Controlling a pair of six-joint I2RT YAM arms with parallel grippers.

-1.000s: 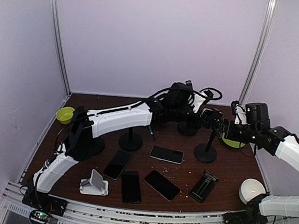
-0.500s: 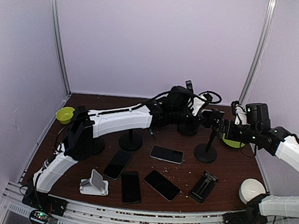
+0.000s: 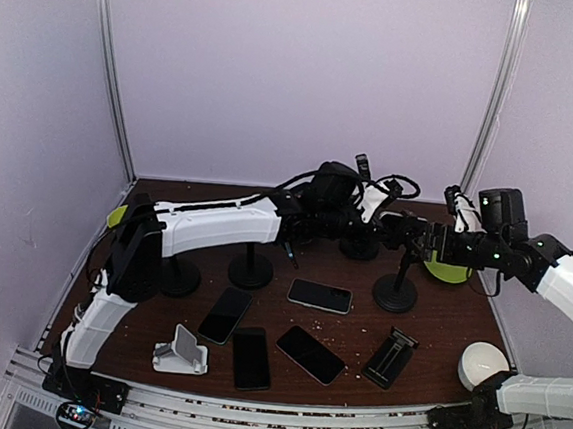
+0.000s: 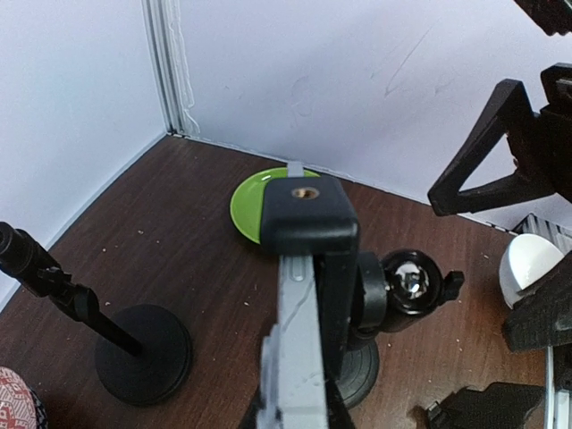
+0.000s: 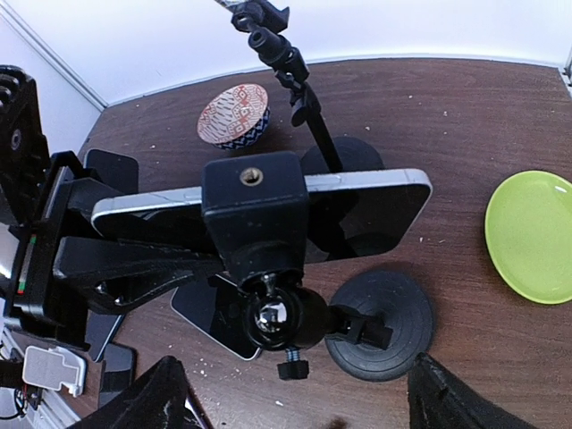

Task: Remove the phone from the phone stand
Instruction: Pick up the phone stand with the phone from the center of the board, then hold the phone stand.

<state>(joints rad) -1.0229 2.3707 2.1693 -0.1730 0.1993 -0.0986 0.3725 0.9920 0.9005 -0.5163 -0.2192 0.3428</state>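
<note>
**A:** What is found around the stand?

**B:** Four dark flat phones (image 3: 320, 296) are laid on the brown wooden table (image 3: 458, 320), nearer the arms. A lime-green flat plate (image 3: 449, 273) is set just to the stand's right. A second black pole stand on a round base (image 3: 361, 247) is placed just beyond it, to the far left.

**A:** How is the phone seen?

**B:** The black phone with a silver edge (image 5: 357, 210) is held level on its long edge in the black clamp (image 5: 255, 210) atop the black round-based phone stand (image 5: 380, 326), right of centre. Its left end is pinched by the left gripper (image 5: 125, 219), which is closed tight on it. The right gripper (image 5: 299, 384) is held wide apart beside the clamp, with nothing grasped.

**A:** What is changed?

**B:** A second ago the left gripper was parted. The right gripper's spread is unchanged.
</note>
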